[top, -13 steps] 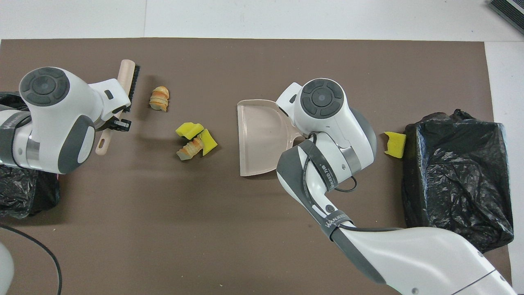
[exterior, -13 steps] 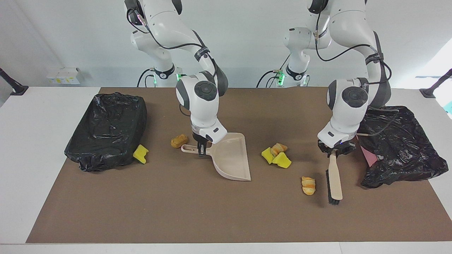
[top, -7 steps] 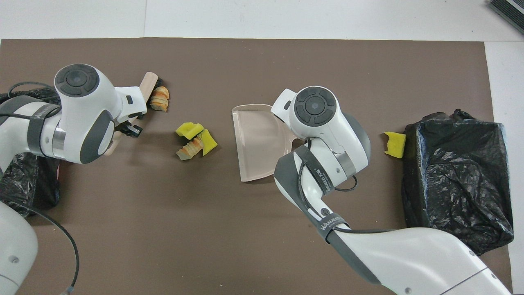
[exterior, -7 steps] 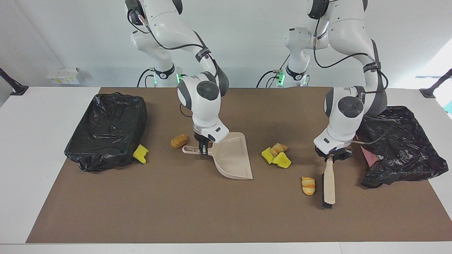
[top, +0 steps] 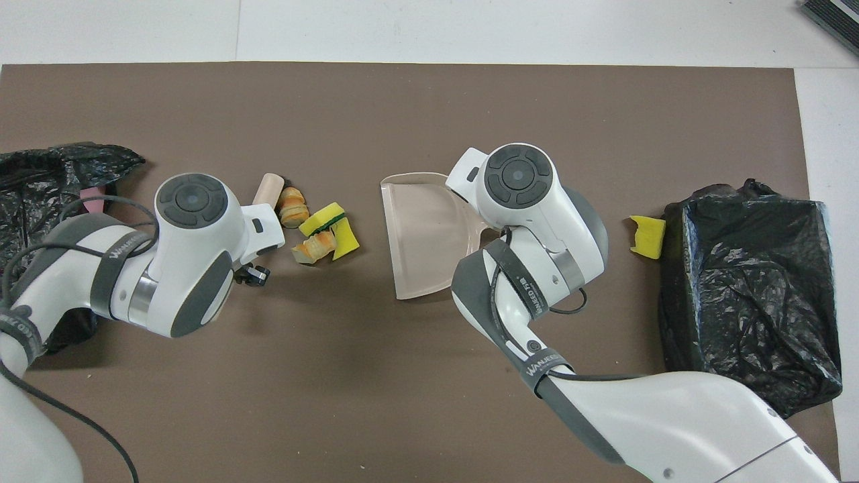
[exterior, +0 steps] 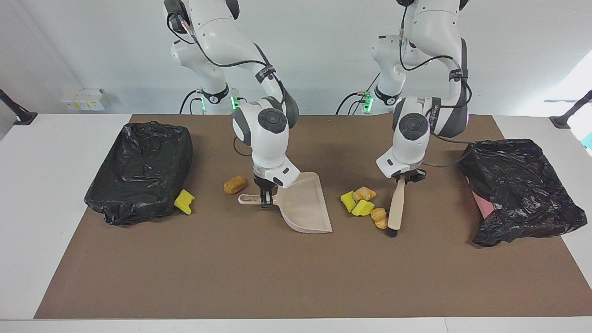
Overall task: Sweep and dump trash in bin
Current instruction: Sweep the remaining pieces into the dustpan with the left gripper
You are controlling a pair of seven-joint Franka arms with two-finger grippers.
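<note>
A cluster of small trash chunks, two bright yellow sponge-like wedges and two tan-orange bread-like lumps, lies on the brown mat just beside the open mouth of the beige plastic dustpan, toward the left arm's end of the table, with the light wooden hand brush touching its outer edge, bristles down on the mat. One more tan bread-like lump lies by the dustpan's handle, toward the right arm's end. A single yellow sponge wedge lies further that way, against the black-bagged bin.
</note>
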